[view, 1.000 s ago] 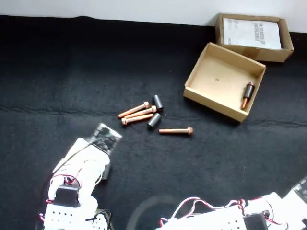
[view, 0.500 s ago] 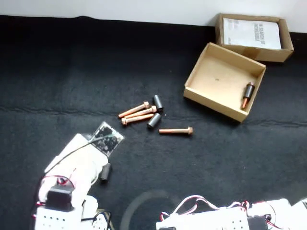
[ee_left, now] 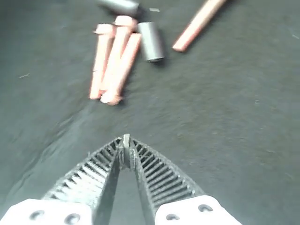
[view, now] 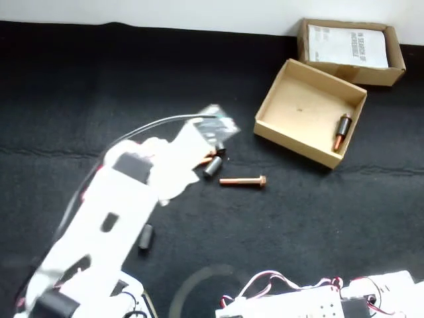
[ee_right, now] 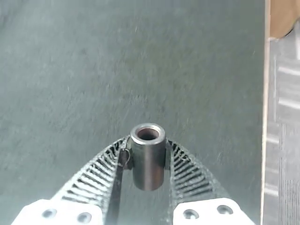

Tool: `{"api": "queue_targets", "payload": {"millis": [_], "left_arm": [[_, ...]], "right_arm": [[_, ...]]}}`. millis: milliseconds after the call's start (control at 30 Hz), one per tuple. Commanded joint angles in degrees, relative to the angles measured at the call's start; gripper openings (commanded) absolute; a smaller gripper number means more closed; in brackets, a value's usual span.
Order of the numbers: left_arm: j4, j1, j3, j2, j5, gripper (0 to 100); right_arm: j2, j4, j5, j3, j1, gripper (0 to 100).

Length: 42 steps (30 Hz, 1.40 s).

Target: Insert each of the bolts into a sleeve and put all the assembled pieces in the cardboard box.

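One dark sleeve (ee_right: 148, 161) in the right end effector (ee_right: 147, 149).

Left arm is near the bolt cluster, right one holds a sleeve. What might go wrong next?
The three bolts lie touching side by side, so the left gripper, shut now, may catch two or scatter them. The sleeve next to them could roll off if nudged. The loose sleeve beside that arm could be swept.

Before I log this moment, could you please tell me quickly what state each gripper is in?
Left gripper: closed, holding nothing.
Right gripper: closed on a sleeve.
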Motion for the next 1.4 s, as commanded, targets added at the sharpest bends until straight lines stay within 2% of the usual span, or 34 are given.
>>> {"api": "queue_targets", "payload": {"millis": [0,367,500,600,767,867,967,1367], "left_arm": [[2.55,4.88,-10.68,10.51,0.18,1],[5.45,11.21,-29.49,34.95,-0.88,1],[6.42,13.93,-33.27,42.24,-11.78,1],[7.82,15.08,-37.41,46.81,-15.21,1],[11.08,15.34,-47.08,53.14,-19.25,2],[12.92,15.25,-52.97,56.92,-19.6,8],[14.95,15.08,-57.63,60.97,-23.56,15],[15.74,12.53,-72.04,73.54,-24.88,15]], "right_arm": [[-1.1,-4.26,-0.18,7.16,1.89,4.0],[-1.01,-4.53,0.0,7.25,3.65,4.0],[-0.57,-4.53,0.0,7.34,3.91,4.0],[-0.57,-4.53,0.0,7.34,4.44,4.0],[-0.48,-4.44,0.09,7.34,4.79,4.0],[-0.48,-4.44,0.09,7.34,4.79,4.0],[-0.48,-4.44,0.09,7.34,4.79,4.0],[-0.48,-4.44,0.18,7.34,4.35,4.0]]}}
